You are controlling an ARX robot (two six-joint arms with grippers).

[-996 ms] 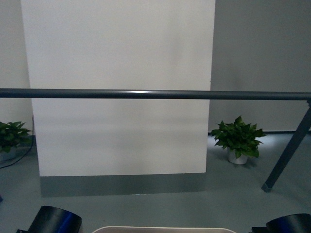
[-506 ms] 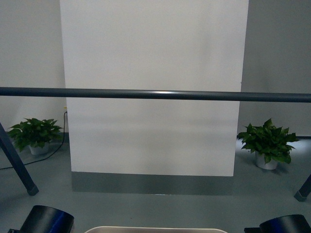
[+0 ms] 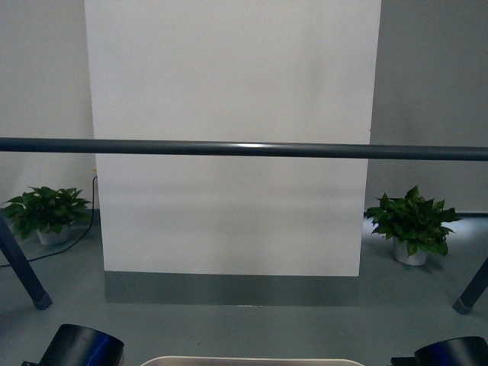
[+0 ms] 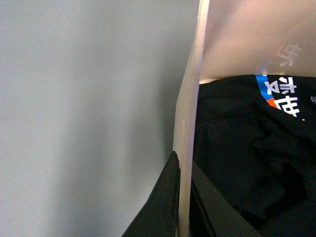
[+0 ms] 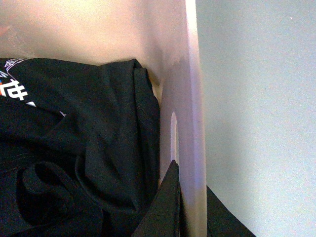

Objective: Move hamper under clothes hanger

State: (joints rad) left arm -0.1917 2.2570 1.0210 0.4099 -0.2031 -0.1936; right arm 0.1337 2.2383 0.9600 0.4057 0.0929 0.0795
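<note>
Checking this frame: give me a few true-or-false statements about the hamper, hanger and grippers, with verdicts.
1. The left gripper and right gripper each clamp a hamper wall. True.
2. The hamper is empty. False: a black shirt lies inside.
3. The hanger bar runs level across the front view. True.
4. Clothes hang on that bar. False: the part in view is bare.
5. Only one plant is in view. False: a plant stands at the left and another at the right.
</note>
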